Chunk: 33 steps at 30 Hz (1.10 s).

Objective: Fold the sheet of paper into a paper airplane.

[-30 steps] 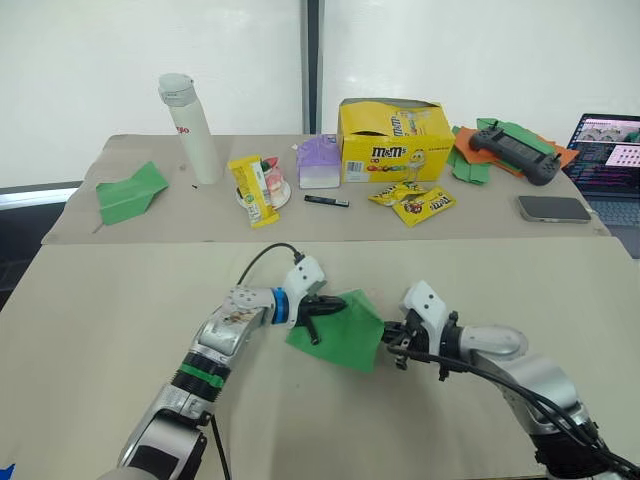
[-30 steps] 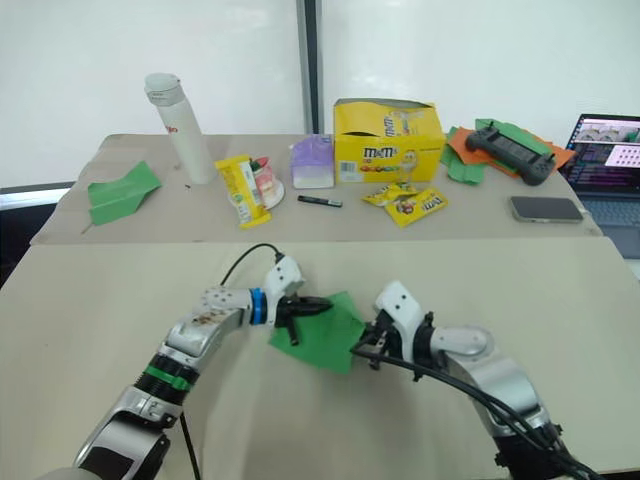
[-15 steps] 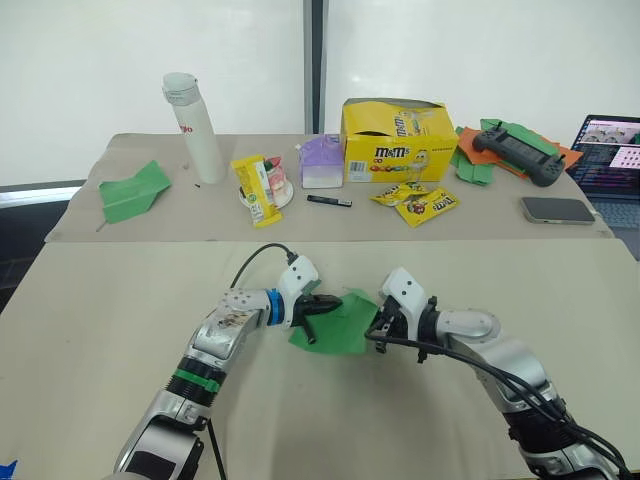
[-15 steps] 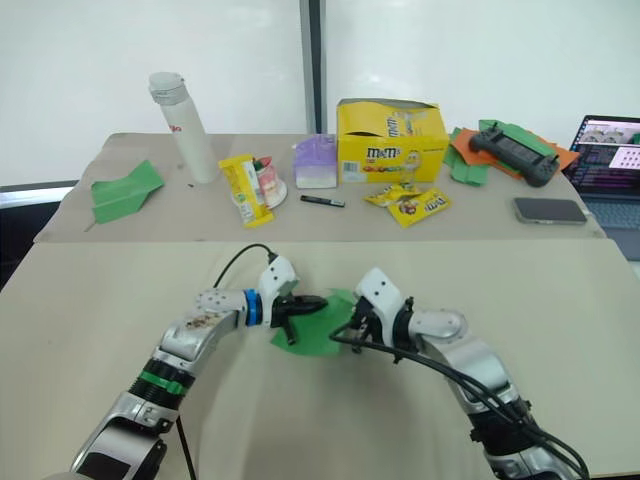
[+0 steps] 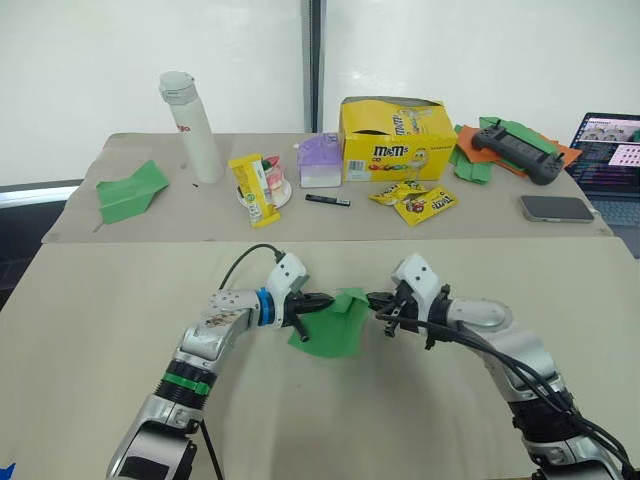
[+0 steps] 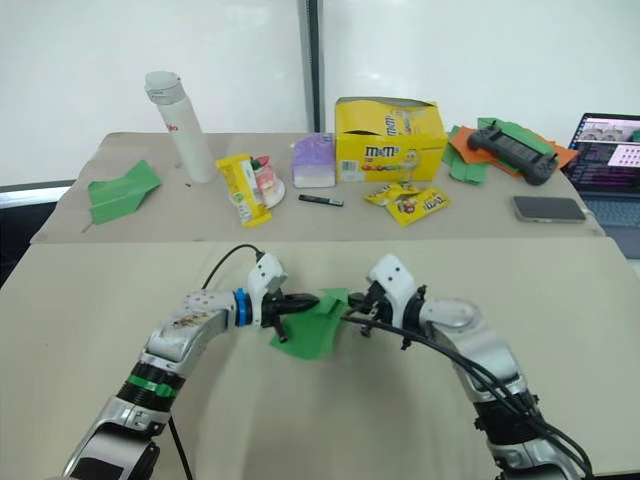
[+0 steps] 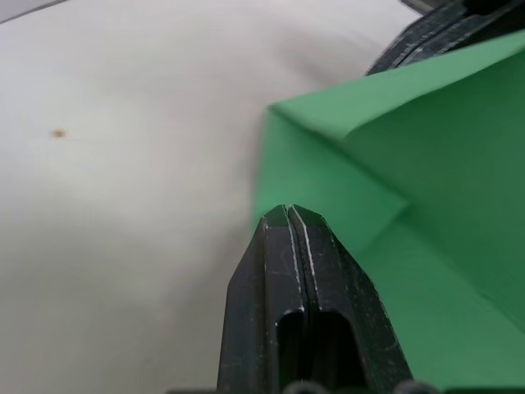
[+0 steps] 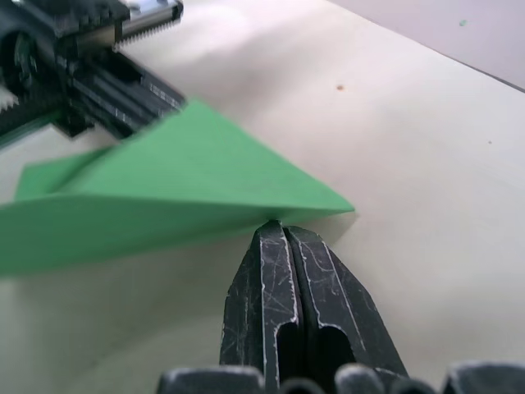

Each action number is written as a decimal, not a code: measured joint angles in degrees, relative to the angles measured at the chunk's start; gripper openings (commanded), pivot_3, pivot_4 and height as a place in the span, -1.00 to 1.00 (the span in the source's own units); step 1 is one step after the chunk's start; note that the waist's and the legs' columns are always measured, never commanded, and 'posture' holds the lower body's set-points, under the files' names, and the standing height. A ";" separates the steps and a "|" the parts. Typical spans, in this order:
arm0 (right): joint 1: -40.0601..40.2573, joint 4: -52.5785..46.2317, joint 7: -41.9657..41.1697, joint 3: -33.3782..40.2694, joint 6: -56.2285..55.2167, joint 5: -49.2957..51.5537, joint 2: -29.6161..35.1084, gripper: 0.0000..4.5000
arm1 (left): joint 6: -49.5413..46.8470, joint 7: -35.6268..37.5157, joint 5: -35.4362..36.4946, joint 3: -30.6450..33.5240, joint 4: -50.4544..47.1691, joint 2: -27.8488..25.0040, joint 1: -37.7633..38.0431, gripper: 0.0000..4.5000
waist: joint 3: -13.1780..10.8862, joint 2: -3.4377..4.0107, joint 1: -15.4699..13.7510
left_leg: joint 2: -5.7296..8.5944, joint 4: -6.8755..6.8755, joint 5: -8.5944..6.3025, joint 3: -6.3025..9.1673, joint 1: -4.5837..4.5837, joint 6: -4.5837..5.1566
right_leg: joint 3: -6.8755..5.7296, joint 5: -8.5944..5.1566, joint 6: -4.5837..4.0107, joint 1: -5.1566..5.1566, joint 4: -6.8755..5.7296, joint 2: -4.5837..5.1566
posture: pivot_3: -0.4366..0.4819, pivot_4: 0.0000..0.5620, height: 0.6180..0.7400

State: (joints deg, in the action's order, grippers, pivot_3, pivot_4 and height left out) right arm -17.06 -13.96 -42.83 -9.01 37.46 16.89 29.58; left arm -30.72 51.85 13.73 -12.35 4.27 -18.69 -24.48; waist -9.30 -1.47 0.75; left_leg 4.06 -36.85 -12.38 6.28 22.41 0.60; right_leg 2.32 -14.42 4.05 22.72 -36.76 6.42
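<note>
The left claw has its two black ribbed fingers pressed flat together, with no gap between them in the left wrist view, and it pinches the left edge of the thin bright green sheet of paper. The right claw is likewise fully closed; in the right wrist view its fingertips meet at the pointed corner of the green sheet, gripping it there. The paper sits at the centre of the frame in the head views, held between the two claws just above the beige cloth-covered worktop. It is partly folded, with a crisp diagonal crease and one triangular flap lying over the rest, and its lower part hangs toward the cloth. Its surface is smooth and matte.

Along the upper part of the frame a second worktop carries a tall white cylindrical bottle, a separate green paper plane with spread wings at upper left, a yellow cardboard sweets box with its top open, yellow sweet packets, a small lilac carton, a black pen, a black game controller on green and orange paper scraps, a grey phone and an open laptop at upper right
</note>
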 measured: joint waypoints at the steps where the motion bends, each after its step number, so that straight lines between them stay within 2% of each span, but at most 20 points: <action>1: 0.05 -0.08 0.01 0.15 0.23 0.25 -0.13 -1.00 | -0.29 -0.02 0.01 -0.16 -0.23 0.20 0.09 -0.99 | 0.00 0.00 -0.01 | 0.00 0.00 0.00 0.00 0.02 0.00 | 0.00 0.01 -0.01 0.02 -0.01 0.00 | -0.05 -0.47 1.00; 5: 0.93 0.14 1.54 0.98 1.03 -0.24 1.36 -1.00 | -0.54 -0.25 0.04 -0.31 -1.28 0.69 0.13 -0.99 | 0.00 0.01 -0.12 | 0.02 -0.01 0.00 -0.01 0.05 0.00 | 0.01 0.01 -0.02 0.06 -0.02 0.02 | -0.05 -0.47 1.00; 10: 0.39 4.27 2.81 6.22 0.60 -1.37 5.62 -1.00 | -0.57 -0.17 0.06 -0.34 -1.28 0.71 0.13 -0.99 | -0.01 0.02 -0.15 | 0.02 -0.01 0.00 -0.05 0.08 0.00 | 0.03 0.01 -0.02 0.10 -0.03 0.01 | -0.05 -0.47 1.00; 13: -1.18 5.34 1.66 6.92 -0.94 -1.18 5.03 -1.00 | -0.53 0.16 0.04 -1.12 -1.25 0.97 -0.14 -0.99 | -0.01 0.02 0.35 | -0.01 0.02 0.00 -0.10 0.08 0.00 | 0.07 0.02 -0.03 0.17 -0.06 -0.08 | -0.05 -0.47 1.00; 20: -4.10 7.86 -0.42 0.08 -3.78 -2.70 0.24 -1.00 | -0.49 0.50 -0.03 -1.51 -1.07 0.87 -0.43 -0.99 | -0.01 0.02 0.09 | 0.01 -0.02 0.02 -0.10 0.24 -0.01 | 0.09 0.03 -0.05 0.36 -0.15 -0.02 | -0.05 -0.47 1.00; 26: -4.09 9.32 -1.14 -3.89 -7.08 -5.74 -0.25 -1.00 | -0.21 0.25 -0.11 -1.32 0.83 0.40 -1.97 -0.99 | -0.02 0.03 -0.12 | 0.04 -0.11 0.02 -0.08 0.38 -0.03 | 0.06 0.04 -0.05 0.46 -0.16 0.00 | -0.05 -0.47 1.00; 33: -2.53 8.91 -0.87 -4.76 -10.85 -8.39 -0.27 -1.00 | 3.54 -1.95 -0.64 -1.17 8.40 5.52 -8.95 -0.99 | -0.01 0.03 -0.08 | 0.06 -0.12 0.03 -0.08 0.35 -0.04 | 0.05 0.04 -0.05 0.42 -0.20 -0.01 | -0.05 -0.47 1.00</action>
State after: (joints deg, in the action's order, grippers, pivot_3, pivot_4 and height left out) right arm -19.59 -5.05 -43.70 -13.77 26.62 8.50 29.31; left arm -27.18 49.90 13.09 -13.52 12.67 -13.18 -33.43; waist -9.32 -1.44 0.67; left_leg 4.12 -36.96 -12.35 6.20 22.75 0.56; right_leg 2.37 -14.37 4.00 23.14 -36.96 6.41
